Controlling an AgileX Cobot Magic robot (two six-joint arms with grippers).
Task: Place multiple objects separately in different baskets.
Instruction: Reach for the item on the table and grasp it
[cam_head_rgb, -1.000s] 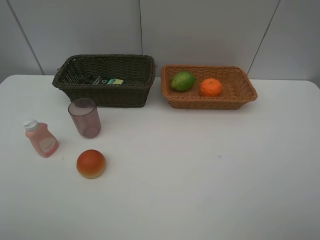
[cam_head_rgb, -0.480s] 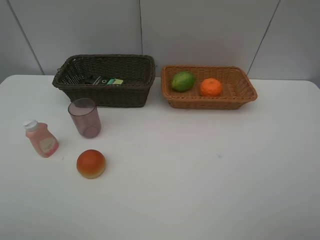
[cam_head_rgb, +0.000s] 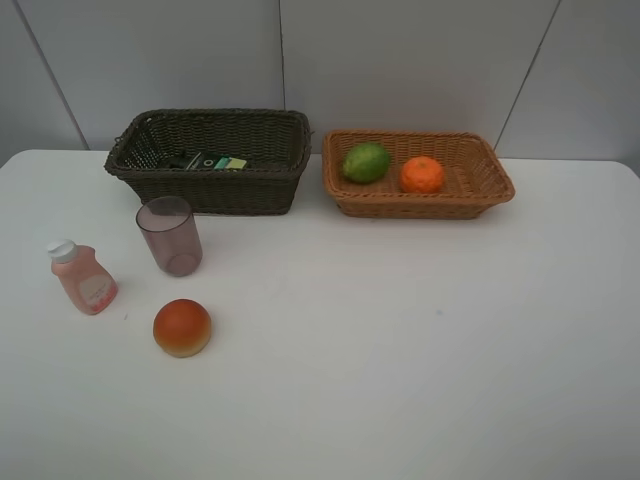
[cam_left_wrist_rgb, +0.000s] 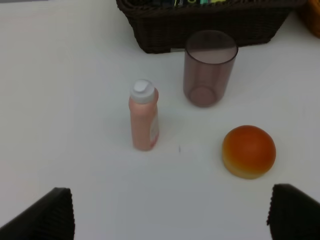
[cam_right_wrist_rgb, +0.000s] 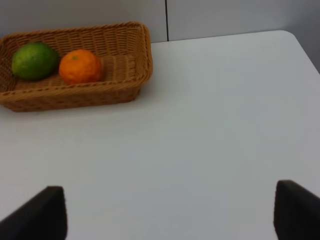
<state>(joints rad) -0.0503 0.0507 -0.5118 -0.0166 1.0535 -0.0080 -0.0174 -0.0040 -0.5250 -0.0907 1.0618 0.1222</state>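
The dark brown basket (cam_head_rgb: 210, 190) at the back left holds the dark pump bottle (cam_head_rgb: 215, 161), lying down. In the light tan basket (cam_head_rgb: 420, 208) to its right lie the lime (cam_head_rgb: 366, 162) and the tangerine (cam_head_rgb: 421, 175). On the table in front of the dark basket stand the purple cup (cam_head_rgb: 170, 236) and the pink bottle (cam_head_rgb: 83, 278), with the red-orange fruit (cam_head_rgb: 182, 327) nearer the front. My left gripper (cam_left_wrist_rgb: 172, 220) is open, short of the pink bottle (cam_left_wrist_rgb: 144, 117) and the fruit (cam_left_wrist_rgb: 248, 151). My right gripper (cam_right_wrist_rgb: 169, 215) is open over bare table, away from the tan basket (cam_right_wrist_rgb: 75, 95). Neither arm shows in the exterior high view.
The white table (cam_head_rgb: 400, 350) runs back to a grey panelled wall (cam_head_rgb: 400, 60) just behind both baskets. Its rounded far right corner (cam_right_wrist_rgb: 287, 35) shows in the right wrist view.
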